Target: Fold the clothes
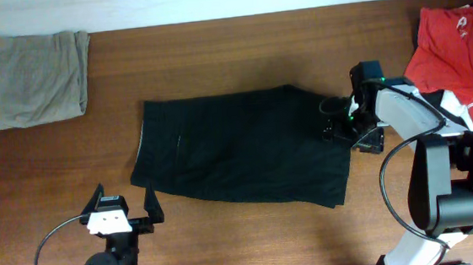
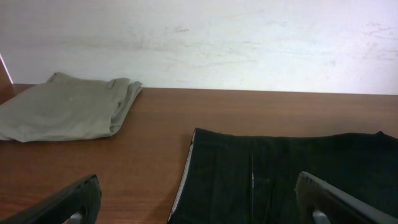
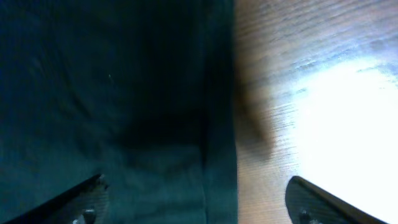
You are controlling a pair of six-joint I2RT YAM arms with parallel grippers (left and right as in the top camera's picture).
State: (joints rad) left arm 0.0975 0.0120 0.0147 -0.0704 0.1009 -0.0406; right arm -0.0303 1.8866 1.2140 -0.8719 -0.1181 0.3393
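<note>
While the counter (image 1: 239, 56) runs brown and wooden under everything, the khaki shorts (image 1: 34, 79) lie folded at its far left corner, close to the white wall (image 2: 249, 37); the left wrist view shows them (image 2: 62, 112) as a flat stack with the fold edge turned toward the black garment, well apart from it

Near the front edge on the left, the left arm's fingers (image 1: 152, 205) are spread wide with nothing between them. They hang just in front of the near left corner of the black shorts (image 1: 238, 153) and do not touch the cloth. From the left wrist, each finger (image 2: 74, 202) sits at a bottom corner of the picture, and the shorts (image 2: 292, 168) lie flat beyond

These black shorts are spread out in the middle of the counter, long side running left to right, with a thin white stripe (image 1: 141, 140) down the left edge, also seen from the left wrist (image 2: 185, 174)

At their right edge the right arm (image 1: 404, 115) reaches in. Its fingers (image 3: 314, 199) are parted and straddle the border of the fabric (image 3: 106, 93): one over the dark cloth, the other over bare wood, gripping nothing

Farthest right, a red top (image 1: 454, 43) with white marks (image 1: 462, 21) lies bunched at the far corner, partly hidden by the right arm
</note>
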